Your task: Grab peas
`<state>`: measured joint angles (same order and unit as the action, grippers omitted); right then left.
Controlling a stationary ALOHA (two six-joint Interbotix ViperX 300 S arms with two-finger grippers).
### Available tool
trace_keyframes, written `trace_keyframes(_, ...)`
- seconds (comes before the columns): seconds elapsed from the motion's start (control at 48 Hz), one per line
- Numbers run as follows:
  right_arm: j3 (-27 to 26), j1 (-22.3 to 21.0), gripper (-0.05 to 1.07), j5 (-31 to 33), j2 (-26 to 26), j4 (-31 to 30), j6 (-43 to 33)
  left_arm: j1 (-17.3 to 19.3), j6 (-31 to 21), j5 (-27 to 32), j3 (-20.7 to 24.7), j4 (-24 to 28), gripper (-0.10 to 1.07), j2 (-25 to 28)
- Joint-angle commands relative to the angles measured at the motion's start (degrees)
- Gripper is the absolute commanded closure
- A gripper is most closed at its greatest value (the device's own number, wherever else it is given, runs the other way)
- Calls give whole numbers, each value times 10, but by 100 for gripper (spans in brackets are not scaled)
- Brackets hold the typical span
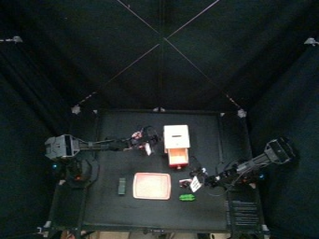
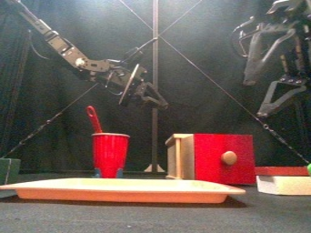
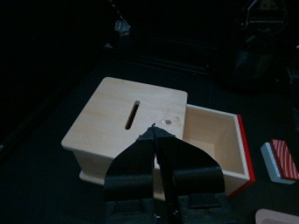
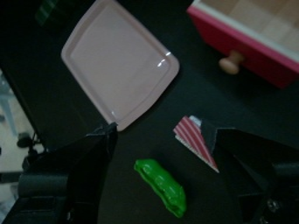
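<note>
The peas (image 4: 160, 184) are a small bright green pod lying on the black table beside the pink tray (image 4: 117, 61); from above the peas (image 1: 187, 197) show just right of the tray's front corner. My right gripper (image 4: 166, 136) hangs above them, open wide, with the pod between and below its fingers and nothing held. In the top view the right gripper (image 1: 207, 181) sits slightly behind and to the right of the pod. My left gripper (image 3: 159, 133) hovers shut just left of the wooden box (image 3: 135, 118), holding nothing.
The wooden box has a red drawer (image 2: 223, 157) pulled open. A red cup (image 2: 111, 153) stands behind the pink tray (image 2: 122, 190). A small red-striped pad (image 4: 195, 140) lies close to the peas. A grey-green block (image 1: 121, 185) lies left of the tray.
</note>
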<state>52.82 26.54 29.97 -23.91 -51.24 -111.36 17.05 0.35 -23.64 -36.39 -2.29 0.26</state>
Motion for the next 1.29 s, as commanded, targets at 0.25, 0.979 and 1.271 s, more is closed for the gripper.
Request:
trace_keyframes(0.25,20,56,-1,-11,-4,-9,2,-5,1,16,-23,43,61,-51)
trace_keyframes(0.979,-25,106,-1,48,79,110,273,-2,1,16,-26,42,61,-48)
trace_keyframes(1.271,-66,100,-1,47,134,224,394,-1,1,16,-27,42,61,-47)
